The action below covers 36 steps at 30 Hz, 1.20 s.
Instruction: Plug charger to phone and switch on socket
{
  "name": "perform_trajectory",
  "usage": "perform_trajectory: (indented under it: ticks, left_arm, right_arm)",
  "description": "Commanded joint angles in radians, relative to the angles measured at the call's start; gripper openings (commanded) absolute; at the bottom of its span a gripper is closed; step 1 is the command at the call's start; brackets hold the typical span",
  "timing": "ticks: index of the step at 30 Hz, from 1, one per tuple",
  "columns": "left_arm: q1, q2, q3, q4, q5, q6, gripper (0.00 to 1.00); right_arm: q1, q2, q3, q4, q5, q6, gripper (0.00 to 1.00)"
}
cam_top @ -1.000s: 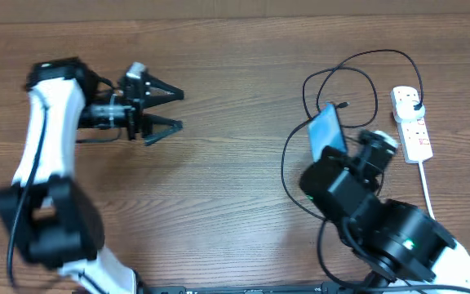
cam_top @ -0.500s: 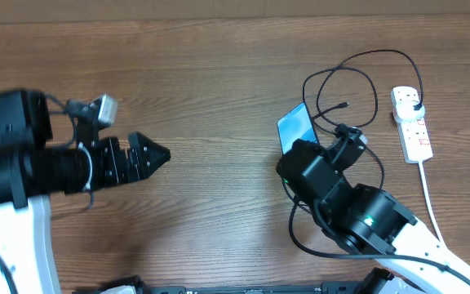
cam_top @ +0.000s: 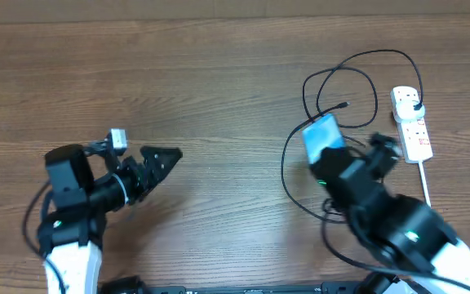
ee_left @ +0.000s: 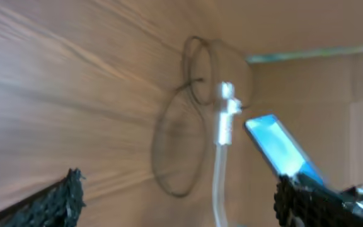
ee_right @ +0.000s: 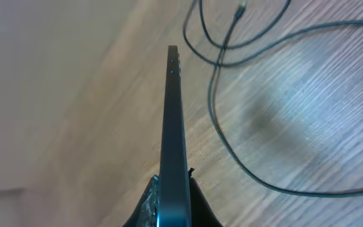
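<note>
The right gripper (ee_right: 172,203) clenches the phone (cam_top: 322,135), tilted up off the surface (cam_top: 235,73) at three o'clock, likely to pass it to the left gripper. The left gripper (cam_top: 166,158), at eight o'clock, hangs released and empty.

A wooden table (cam_top: 219,82) carries a looped black cable (cam_top: 377,98) and a white power strip (cam_top: 413,126), apparently plugged together.

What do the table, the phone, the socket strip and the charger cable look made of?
Table: wood or wood-look laminate, matte, with brown grain lines. Phone: glossy glass front, glowing blue; its dark edge could be metal or plastic. Socket: smooth white moulded plastic. Charger: black cable, probably rubbery sheathing, since it lies in loose loops.
</note>
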Motion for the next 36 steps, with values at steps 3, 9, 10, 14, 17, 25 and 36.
perform_trajectory:
  ticks: [3, 9, 10, 14, 17, 25, 36]
  left_arm:
    - [-0.020, 0.181, -0.087, 0.248, 0.291, -0.452, 1.00]
    - [-0.090, 0.274, -0.087, 0.499, 0.394, -0.654, 0.99]
    - [-0.104, 0.274, -0.087, 0.539, 0.395, -0.684, 1.00]
    - [-0.161, 0.272, -0.087, 0.669, 0.388, -0.800, 1.00]
    - [-0.186, 0.272, -0.087, 0.677, 0.364, -0.880, 1.00]
    - [-0.204, 0.272, -0.087, 0.678, 0.292, -0.958, 0.98]
    - [-0.204, 0.272, -0.087, 0.678, 0.206, -0.966, 0.82]
  right_arm:
    - [-0.061, -0.122, 0.000, 0.037, -0.047, 0.021, 0.04]
    - [-0.062, -0.074, -0.115, 0.284, -0.250, 0.060, 0.04]
    - [-0.062, -0.049, -0.140, 0.330, -0.283, 0.060, 0.04]
    - [-0.062, 0.048, -0.174, 0.462, -0.438, 0.050, 0.04]
    - [-0.062, 0.109, -0.174, 0.547, -0.511, 0.019, 0.04]
    - [-0.061, 0.220, -0.174, 0.702, -0.661, 0.019, 0.04]
    - [-0.054, 0.226, -0.174, 0.751, -0.785, 0.288, 0.04]
